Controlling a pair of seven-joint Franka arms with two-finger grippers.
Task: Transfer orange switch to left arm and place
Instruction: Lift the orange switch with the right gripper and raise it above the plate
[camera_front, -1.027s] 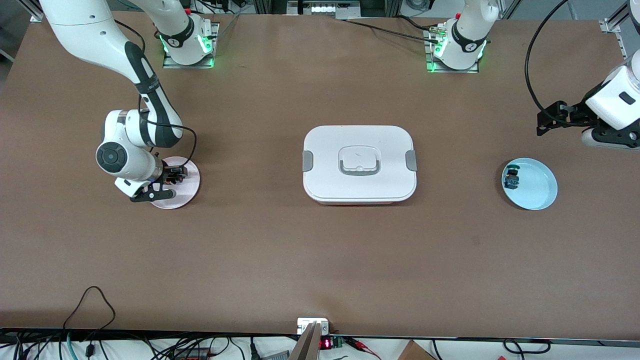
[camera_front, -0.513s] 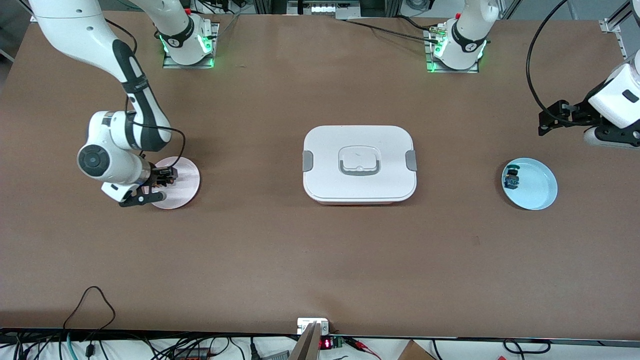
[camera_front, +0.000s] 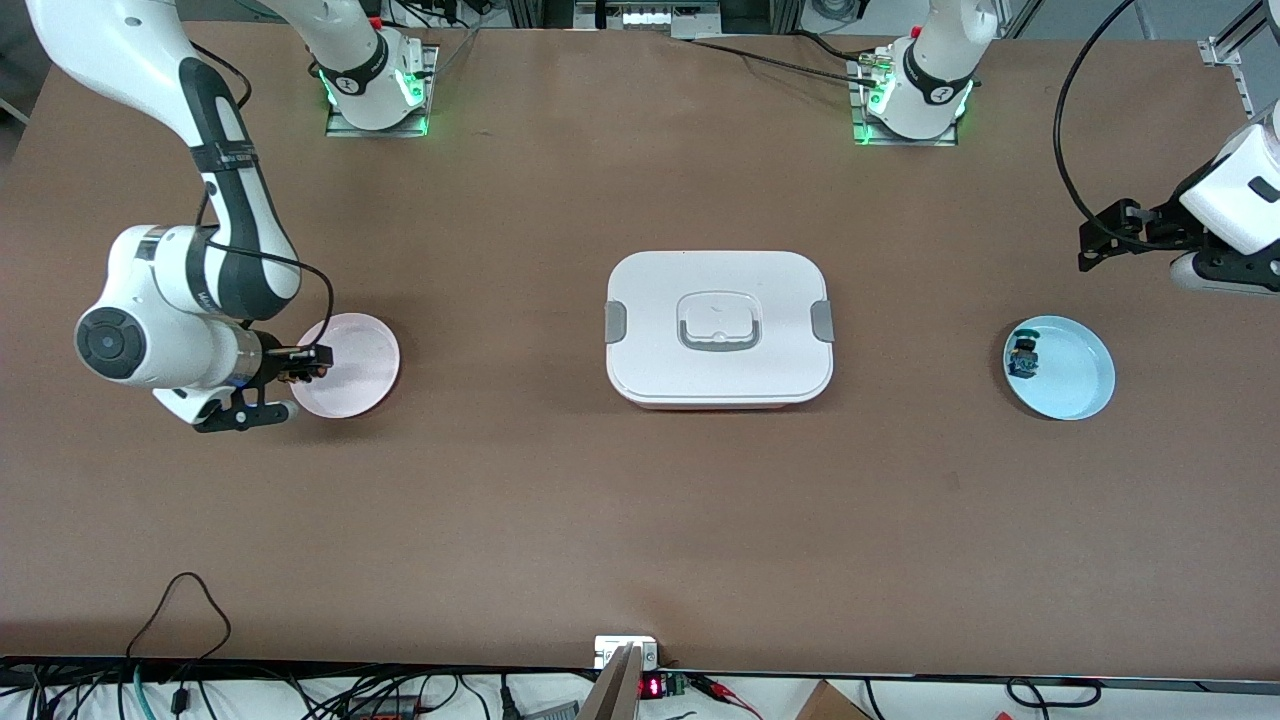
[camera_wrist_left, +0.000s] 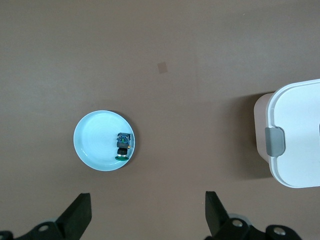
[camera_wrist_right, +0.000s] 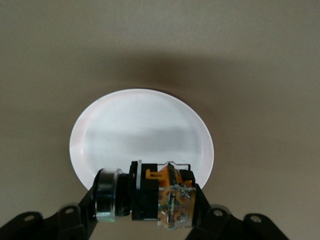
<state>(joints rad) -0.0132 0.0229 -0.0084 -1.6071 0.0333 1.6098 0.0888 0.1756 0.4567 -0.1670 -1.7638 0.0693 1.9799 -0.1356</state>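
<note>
The orange switch (camera_wrist_right: 155, 195), black with orange parts, hangs in my right gripper (camera_wrist_right: 145, 200), which is shut on it above the edge of the pink plate (camera_wrist_right: 140, 135). In the front view that gripper (camera_front: 300, 365) is over the plate's (camera_front: 355, 370) rim toward the right arm's end of the table. The white box (camera_front: 718, 327) with grey clips sits mid-table. My left gripper (camera_wrist_left: 147, 215) is open and holds nothing, raised at the left arm's end over bare table beside the blue plate (camera_wrist_left: 97, 145); in the front view it (camera_front: 1100, 235) shows above that plate (camera_front: 1070, 375).
A tiny switch with blue-green parts (camera_front: 1024, 357) lies in the blue plate; the left wrist view shows it too (camera_wrist_left: 123, 146), along with a corner of the box (camera_wrist_left: 295, 135). Cables and a small device (camera_front: 626, 655) line the table edge nearest the front camera.
My right gripper has lifted the orange switch off the pink plate and drawn back toward the right arm's end of the table. The left arm has barely shifted.
</note>
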